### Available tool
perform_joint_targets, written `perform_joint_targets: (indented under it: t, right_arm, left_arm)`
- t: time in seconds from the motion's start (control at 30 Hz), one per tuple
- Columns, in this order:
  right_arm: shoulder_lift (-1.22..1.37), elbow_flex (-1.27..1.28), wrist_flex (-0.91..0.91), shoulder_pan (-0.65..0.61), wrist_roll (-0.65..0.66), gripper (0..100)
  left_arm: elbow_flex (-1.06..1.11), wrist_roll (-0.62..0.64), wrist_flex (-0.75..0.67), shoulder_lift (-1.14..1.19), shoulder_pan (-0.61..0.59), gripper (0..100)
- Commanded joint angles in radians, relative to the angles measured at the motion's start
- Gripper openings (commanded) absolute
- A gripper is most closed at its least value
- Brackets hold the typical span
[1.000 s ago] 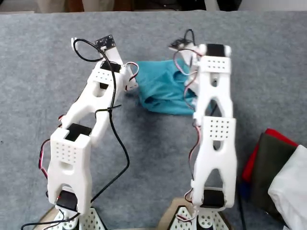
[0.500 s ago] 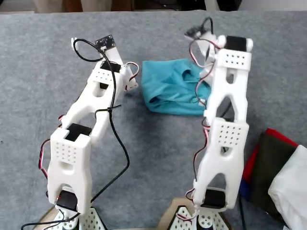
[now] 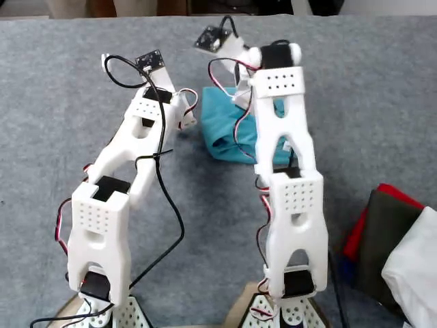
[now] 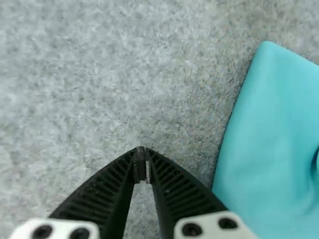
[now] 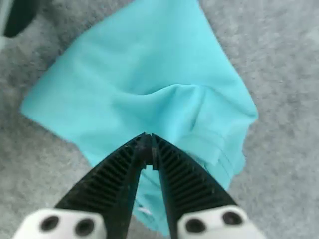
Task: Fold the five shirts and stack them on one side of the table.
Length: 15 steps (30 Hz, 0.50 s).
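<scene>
Jaws pinched closed on both arms. Left gripper (image 4: 141, 164) over bare grey table cover (image 4: 99, 74), just beside teal shirt (image 4: 269, 149) edge. Right gripper (image 5: 148, 149) over rumpled shirt middle. High view: right arm (image 3: 283, 137) blocks half the shirt, clothes pile (image 3: 392, 239) at table's right edge.

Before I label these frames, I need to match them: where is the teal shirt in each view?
High view: teal shirt at centre top, partly under the right arm.
Left wrist view: beside the shut left gripper, not touching.
Right wrist view: directly beyond the shut right gripper.
Shared landmark: the grey table.
</scene>
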Motion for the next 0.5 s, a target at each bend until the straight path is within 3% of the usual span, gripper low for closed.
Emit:
perform_joint_targets:
  t: [0.0, 0.27, 0.47]
  right_arm:
    - [0.044, -0.004, -0.066, 0.045, 0.006, 0.9]
    - [0.183, -0.111, -0.322, 0.213, 0.011, 0.9]
    - [0.200, -0.242, -0.431, 0.236, 0.012, 0.9]
  left_arm:
    - [-0.025, 0.011, -0.012, -0.008, -0.018, 2]
    - [-0.025, 0.014, -0.012, -0.008, -0.018, 2]
    - [-0.025, 0.011, -0.012, -0.008, -0.017, 2]
